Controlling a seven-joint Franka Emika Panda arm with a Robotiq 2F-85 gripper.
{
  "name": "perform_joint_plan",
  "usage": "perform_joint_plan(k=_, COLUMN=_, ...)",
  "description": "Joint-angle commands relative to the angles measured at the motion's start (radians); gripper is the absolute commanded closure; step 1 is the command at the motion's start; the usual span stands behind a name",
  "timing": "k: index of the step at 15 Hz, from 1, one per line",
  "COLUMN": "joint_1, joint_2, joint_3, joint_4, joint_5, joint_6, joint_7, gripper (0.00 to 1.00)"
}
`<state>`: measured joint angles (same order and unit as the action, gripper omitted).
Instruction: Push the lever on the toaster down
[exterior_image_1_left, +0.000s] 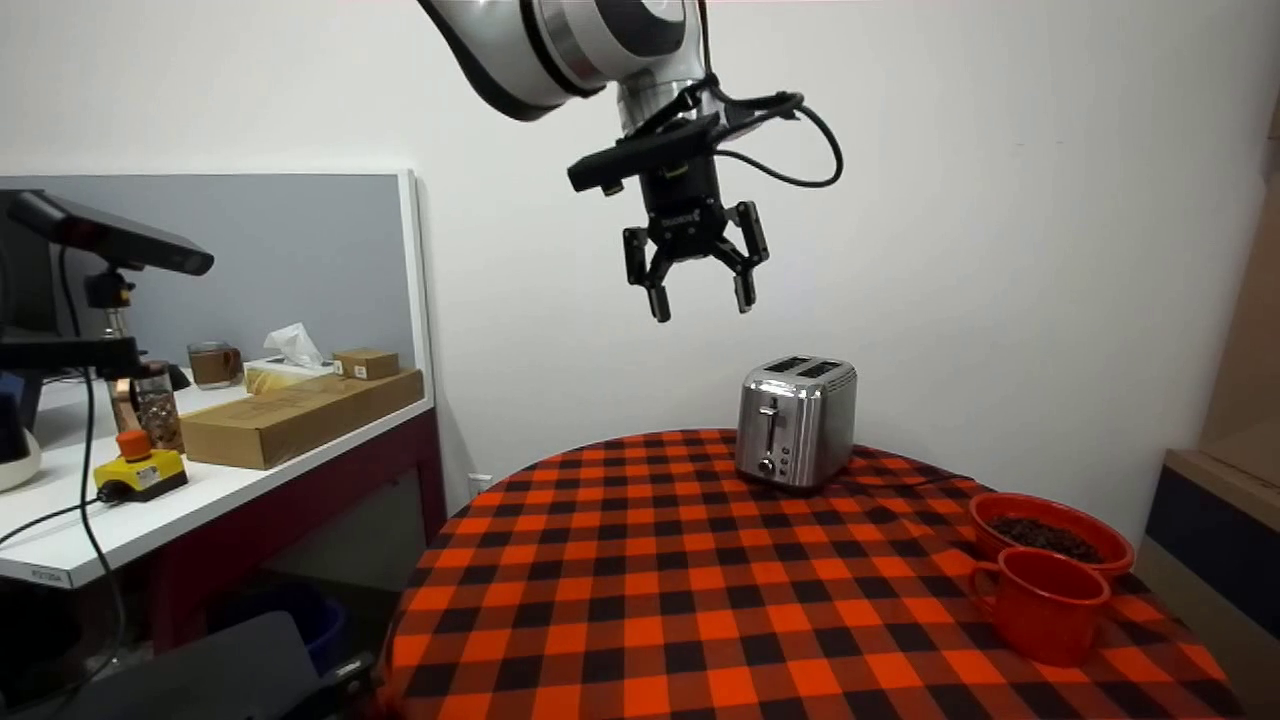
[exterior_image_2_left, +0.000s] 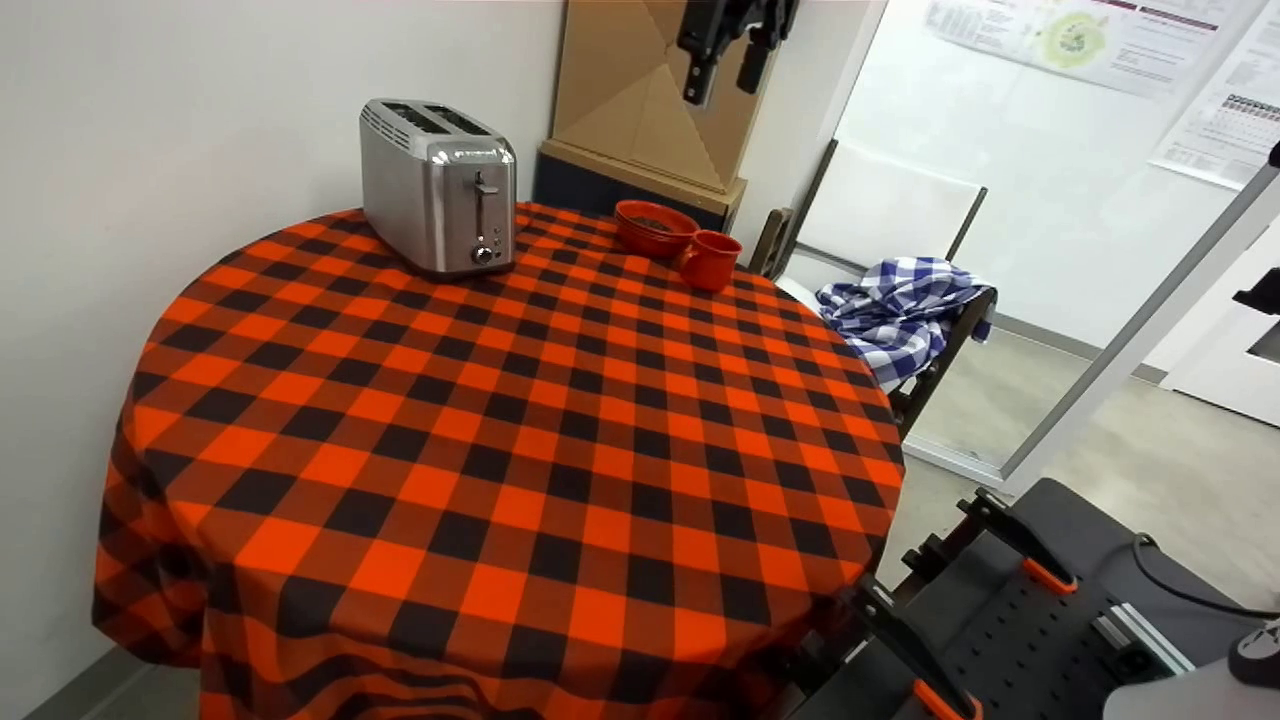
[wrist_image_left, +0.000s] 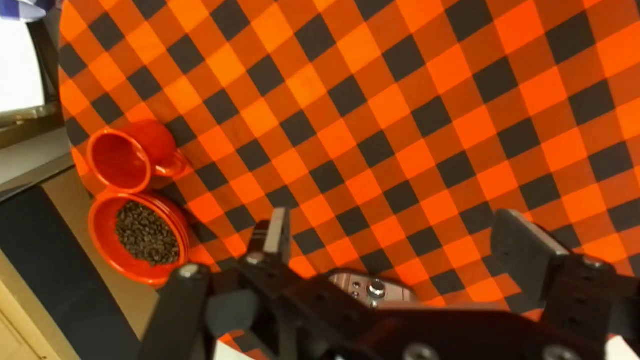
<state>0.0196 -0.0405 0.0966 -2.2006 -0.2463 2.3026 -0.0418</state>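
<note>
1. The fingers (wrist_image_left: 520, 245) stand wide apart, low in the wrist view.
2. In an exterior view the gripper (exterior_image_1_left: 702, 300) hangs in the air at upper middle, tips pointing downward.
3. The toaster (exterior_image_1_left: 797, 425) stands upright right of centre in an exterior view, below the gripper and apart from it.
4. Its lever (exterior_image_2_left: 487, 189) sits near the top of the slot (exterior_image_2_left: 480, 218), above a round knob (exterior_image_2_left: 483, 255).
5. At left in the wrist view, a red mug (wrist_image_left: 154, 139) stands just beside a red bowl (wrist_image_left: 105, 235) of dark pellets (wrist_image_left: 146, 234).
6. A red-and-black checked cloth (exterior_image_2_left: 560, 420) lies under toaster, mug and bowl.
7. Far left in an exterior view, a cardboard box (exterior_image_1_left: 225, 440) lies on a white desk (exterior_image_1_left: 65, 518).
</note>
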Motion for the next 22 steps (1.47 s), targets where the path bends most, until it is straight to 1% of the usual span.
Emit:
perform_joint_plan(k=1, joint_1=0.015, joint_2=0.206, joint_3=-0.017, joint_4=0.22, joint_5=-0.03, joint_6=0.014, joint_7=0.01, gripper=0.0)
perform_joint_plan(k=2, joint_1=0.021, joint_2=0.244, joint_3=-0.02, joint_4=0.261, joint_5=-0.038, joint_6=0.007, joint_7=0.021, gripper=0.0)
perform_joint_plan(k=3, joint_1=0.027, joint_2=0.277, joint_3=-0.024, joint_4=0.298, joint_5=-0.042, joint_6=0.002, joint_7=0.023, gripper=0.07)
perform_joint_plan(k=4, joint_1=0.037, joint_2=0.314, joint_3=-0.027, joint_4=0.331, joint_5=-0.051, joint_6=0.014, joint_7=0.042, gripper=0.28)
perform_joint_plan(k=5, joint_1=0.048, joint_2=0.34, joint_3=-0.032, joint_4=0.359, joint_5=-0.06, joint_6=0.017, joint_7=0.058, gripper=0.33)
perform_joint_plan(k=9, joint_1=0.109, joint_2=0.443, joint_3=-0.067, joint_4=0.449, joint_5=-0.107, joint_6=0.095, joint_7=0.21, gripper=0.65)
perform_joint_plan(k=13, joint_1=0.189, joint_2=0.528, joint_3=-0.132, joint_4=0.515, joint_5=-0.183, joint_6=0.16, joint_7=0.371, gripper=0.96)
perform_joint_plan(k=16, joint_1=0.243, joint_2=0.587, joint_3=-0.178, joint_4=0.553, joint_5=-0.239, joint_6=0.182, joint_7=0.453, gripper=1.0)
perform_joint_plan(k=17, joint_1=0.259, joint_2=0.602, joint_3=-0.192, joint_4=0.562, joint_5=-0.253, joint_6=0.187, joint_7=0.476, gripper=1.0)
perform_joint_plan(k=19, joint_1=0.289, joint_2=0.63, joint_3=-0.216, joint_4=0.58, joint_5=-0.279, joint_6=0.203, joint_7=0.514, gripper=0.96)
perform_joint_plan(k=22, joint_1=0.319, joint_2=0.672, joint_3=-0.245, joint_4=0.615, joint_5=-0.295, joint_6=0.23, joint_7=0.556, gripper=0.97)
